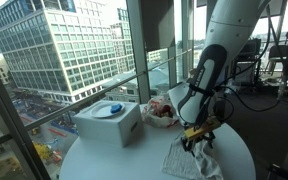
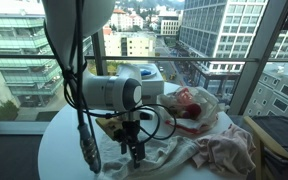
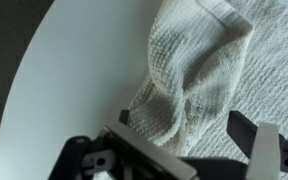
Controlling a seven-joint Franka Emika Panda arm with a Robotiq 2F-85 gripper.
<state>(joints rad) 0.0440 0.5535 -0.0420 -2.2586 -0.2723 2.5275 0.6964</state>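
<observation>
My gripper (image 3: 189,128) hangs low over a white woven towel (image 3: 214,70) that lies crumpled on a round white table (image 3: 64,90). The two dark fingers stand wide apart, with a raised fold of the towel between them. The jaws are open and not closed on the cloth. In both exterior views the gripper (image 1: 197,140) (image 2: 134,152) points straight down at the towel (image 1: 189,160) (image 2: 219,150), near the table's edge.
A white box (image 1: 109,122) (image 2: 144,74) with a blue item on top stands on the table. A clear container with red and white contents (image 1: 162,110) (image 2: 189,105) sits beside it. Large windows surround the table. Cables (image 2: 84,140) hang from the arm.
</observation>
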